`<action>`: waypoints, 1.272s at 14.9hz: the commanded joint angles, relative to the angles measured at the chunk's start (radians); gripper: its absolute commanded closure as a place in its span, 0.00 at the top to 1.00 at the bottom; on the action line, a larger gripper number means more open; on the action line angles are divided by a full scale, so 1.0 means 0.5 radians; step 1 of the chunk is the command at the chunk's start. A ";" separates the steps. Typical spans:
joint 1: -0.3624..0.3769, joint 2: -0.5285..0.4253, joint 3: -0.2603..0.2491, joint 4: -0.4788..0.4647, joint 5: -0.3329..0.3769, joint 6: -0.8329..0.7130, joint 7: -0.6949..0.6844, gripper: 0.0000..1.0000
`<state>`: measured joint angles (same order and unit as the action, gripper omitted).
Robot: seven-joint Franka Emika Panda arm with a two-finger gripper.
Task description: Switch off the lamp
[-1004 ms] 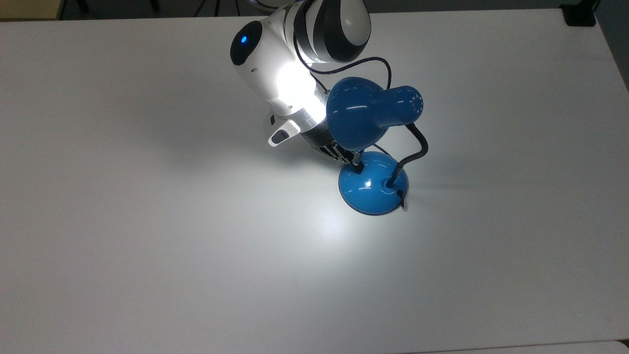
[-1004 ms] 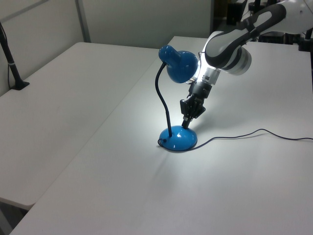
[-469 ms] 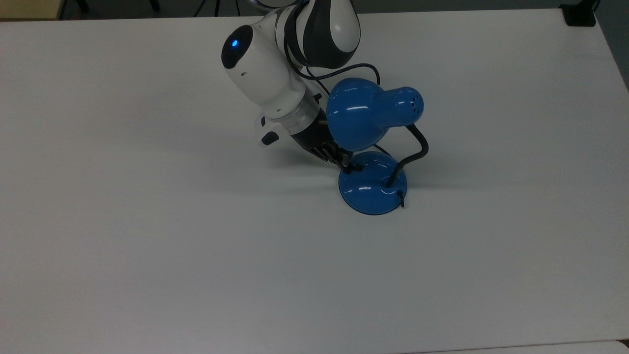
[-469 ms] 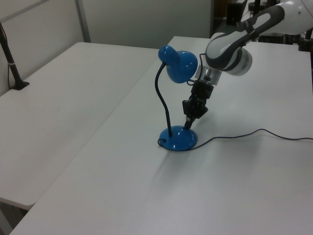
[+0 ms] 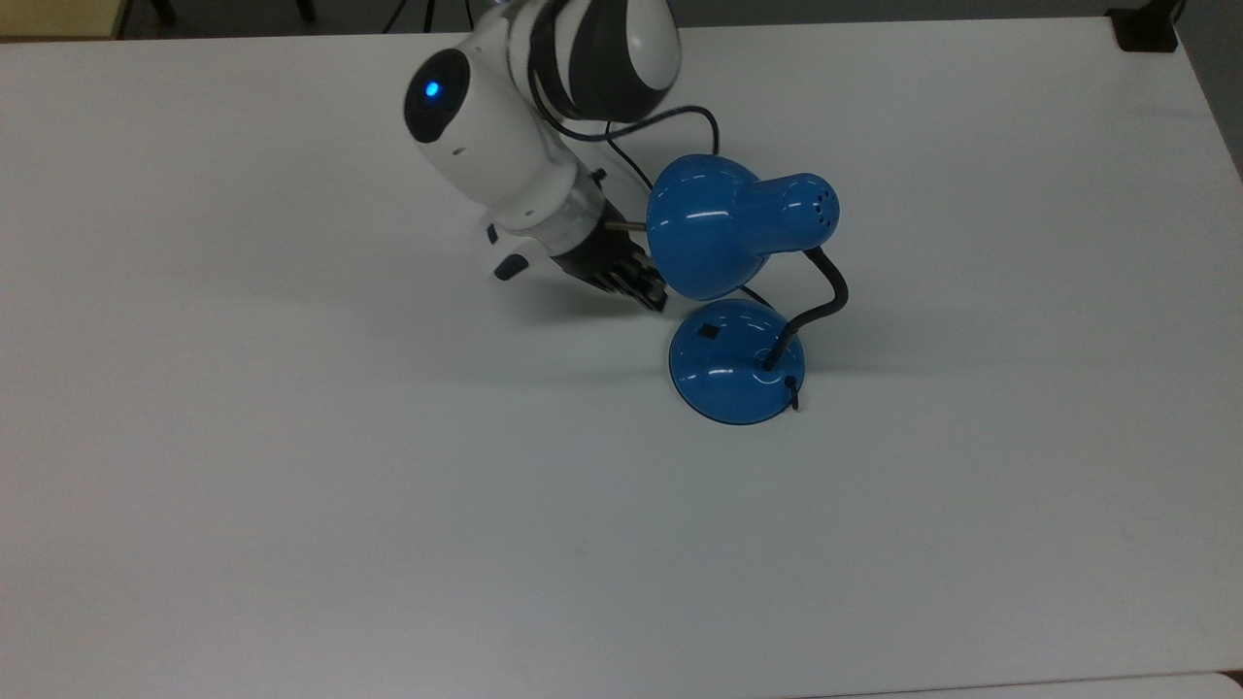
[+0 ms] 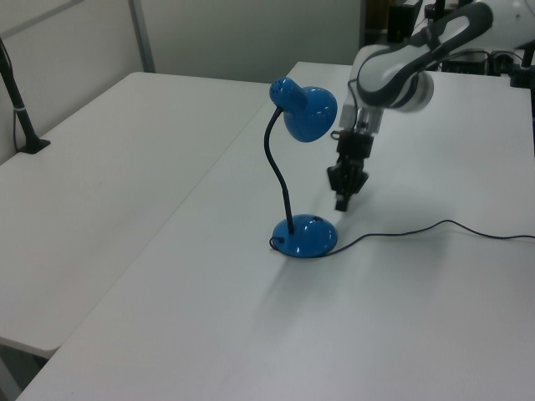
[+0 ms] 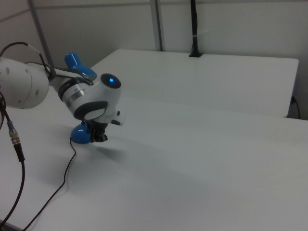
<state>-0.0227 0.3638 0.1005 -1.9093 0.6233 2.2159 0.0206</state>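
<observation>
The lamp stands on the white table (image 5: 291,485) and casts no light. In the top view its glossy blue shade (image 5: 719,228) hangs over the round blue base (image 5: 733,374), joined by a black bendy neck (image 5: 825,291). A small black switch (image 5: 709,331) sits uncovered on the base. My gripper (image 5: 653,296) hovers shut just off the base toward the top view's upper left, touching nothing. The left view shows the gripper (image 6: 343,200) raised above the table, right of the base (image 6: 306,237) and below the shade (image 6: 308,113). In the right view the gripper (image 7: 100,138) hangs beside the base (image 7: 81,135).
The lamp's black cord (image 6: 435,227) trails across the table toward the left view's right. A black clamped post (image 6: 21,109) stands at the far left table edge. A black block (image 5: 1146,29) sits at the top view's upper right corner. A hanging cable (image 7: 17,144) crosses the right view's left.
The lamp's light went out. My gripper moved off the switch and drew back toward the top view's left, leaving the switch uncovered.
</observation>
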 commanded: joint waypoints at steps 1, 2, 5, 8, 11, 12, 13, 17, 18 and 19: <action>-0.114 -0.160 -0.035 0.048 -0.411 -0.513 0.008 0.36; -0.154 -0.184 -0.038 0.066 -0.479 -0.599 0.002 0.45; -0.215 -0.310 -0.038 0.103 -0.721 -0.759 -0.001 1.00; -0.249 -0.433 -0.038 0.189 -0.906 -0.946 0.005 1.00; -0.252 -0.568 -0.054 0.287 -1.139 -1.045 0.014 1.00; -0.246 -0.611 -0.096 0.309 -1.164 -1.048 0.008 1.00; -0.234 -0.663 -0.127 0.315 -1.206 -1.042 -0.013 1.00; -0.225 -0.721 -0.140 0.425 -1.308 -1.017 -0.151 1.00; -0.222 -0.724 -0.140 0.428 -1.308 -0.984 -0.176 1.00; -0.222 -0.734 -0.140 0.425 -1.299 -0.938 -0.182 1.00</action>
<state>-0.1535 0.0028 0.0446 -1.7094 -0.0136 1.7202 -0.0311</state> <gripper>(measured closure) 0.000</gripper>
